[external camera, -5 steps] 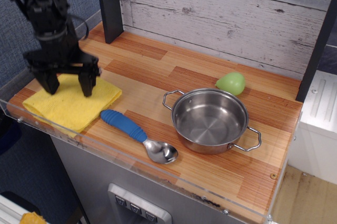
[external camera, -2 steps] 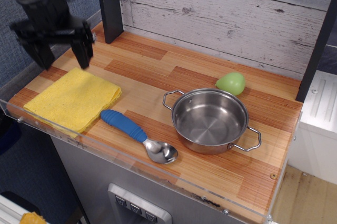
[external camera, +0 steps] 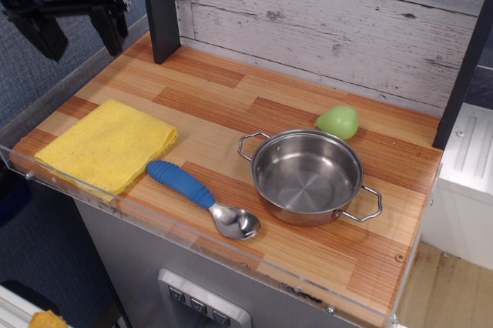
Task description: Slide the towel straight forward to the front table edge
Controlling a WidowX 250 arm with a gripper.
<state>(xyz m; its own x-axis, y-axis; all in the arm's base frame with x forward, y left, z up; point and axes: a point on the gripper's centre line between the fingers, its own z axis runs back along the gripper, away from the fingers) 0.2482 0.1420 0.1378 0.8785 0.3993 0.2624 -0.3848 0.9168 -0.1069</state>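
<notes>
Here, yellow towel (external camera: pixel 106 145) lying flat on the counter (external camera: pixel 231 105), its near corner at the front table edge (external camera: pixel 192 229), gripper (external camera: pixel 75 26) spread wide and empty, raised well above and behind the towel, blue-handled spoon (external camera: pixel 202 199) just beside the towel.

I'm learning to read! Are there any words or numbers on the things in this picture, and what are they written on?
None can be read. The towel, the spoon, the pot, the green thing and the gripper bear no letters. The small buttons under the table edge are too tiny to tell.
</notes>
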